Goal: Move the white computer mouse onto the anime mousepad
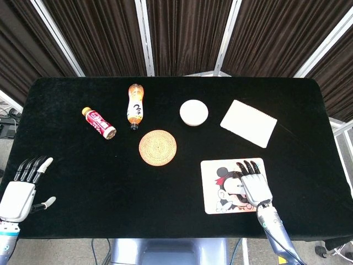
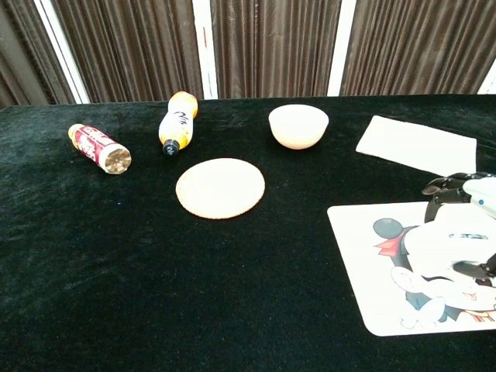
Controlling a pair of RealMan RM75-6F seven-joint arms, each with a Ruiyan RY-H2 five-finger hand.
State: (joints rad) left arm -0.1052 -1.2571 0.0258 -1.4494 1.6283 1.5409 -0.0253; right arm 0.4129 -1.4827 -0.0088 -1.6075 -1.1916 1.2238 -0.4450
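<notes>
Your right hand (image 1: 255, 187) lies palm-down over the anime mousepad (image 1: 215, 196), its fingers (image 2: 443, 186) curled around the white computer mouse (image 2: 452, 245), which sits beneath them. In the chest view the mouse looks low enough to rest on the printed face, though you cannot tell from here whether it touches (the palm hides part of it in the head view). Holding from above keeps it level for setting down, so what remains, judging by this, is to let go and lift clear. Your left hand (image 1: 22, 187) hangs well off to the far side, fingers spread and holding nothing, clear of the work.
</notes>
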